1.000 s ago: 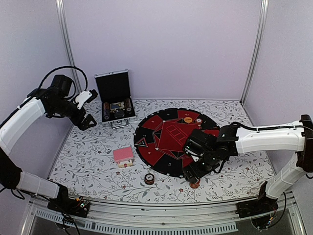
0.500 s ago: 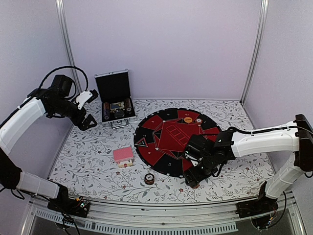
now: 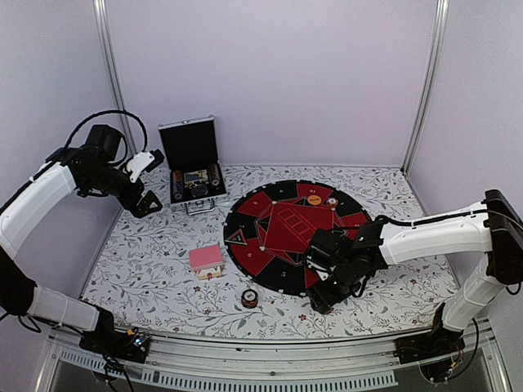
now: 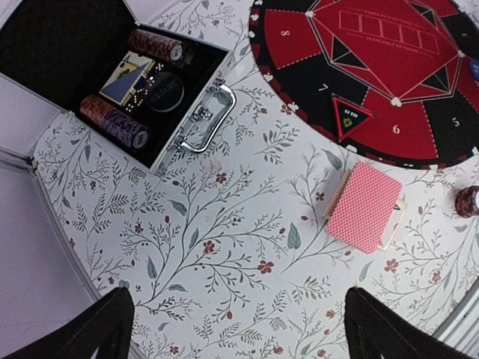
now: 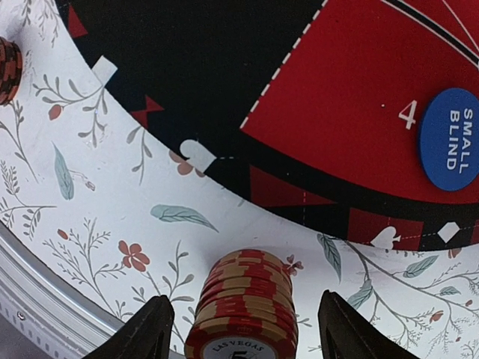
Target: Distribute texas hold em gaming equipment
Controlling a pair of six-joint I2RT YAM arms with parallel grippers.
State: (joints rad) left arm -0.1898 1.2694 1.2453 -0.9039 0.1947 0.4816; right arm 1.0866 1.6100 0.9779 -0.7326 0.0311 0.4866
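Stack of red striped poker chips (image 5: 243, 303) upright near table (image 5: 90, 194) front edge, just off round poker mat (image 5: 187, 75), between spread fingers of right gripper (image 5: 245, 318), gaps both sides. High over left edge, left gripper (image 4: 236, 325), fingers splayed wide. Pink-backed cards (image 4: 365, 206) beside mat.

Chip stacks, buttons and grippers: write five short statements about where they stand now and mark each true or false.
1. The blue Small Blind button lies on the mat. True.
2. The chip stack framed by the right gripper stands on the mat. False: it stands on the floral cloth, just off the mat's edge.
3. A second chip stack also stands on the cloth. True.
4. The left gripper holds a card. False: it is open and empty.
5. The case has its lid open. True.
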